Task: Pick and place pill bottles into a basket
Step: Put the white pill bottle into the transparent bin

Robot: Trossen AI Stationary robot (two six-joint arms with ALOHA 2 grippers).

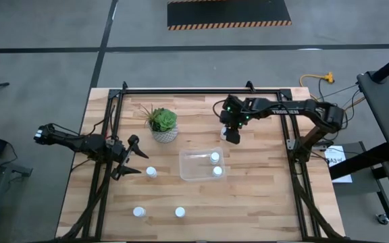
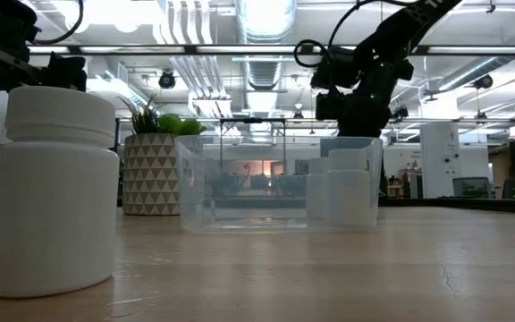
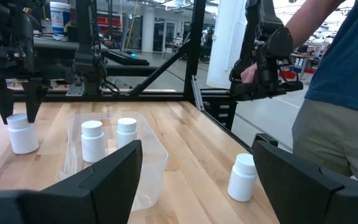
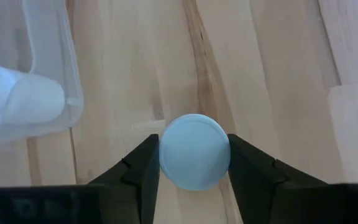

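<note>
Right end effector (image 4: 193,163) straddles an upright pill bottle (image 4: 194,151), fingers touching the cap, just beside the basket (image 1: 202,164). Left end effector (image 1: 131,156) open, waiting.

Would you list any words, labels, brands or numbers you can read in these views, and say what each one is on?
"TROSSEN" probably: white lettering on the right arm in the high view, too small to read with certainty.
Pill bottles: plain white, no label visible.
Basket: clear, no print.
Paper sheet beside the table: marks too small to read.
</note>
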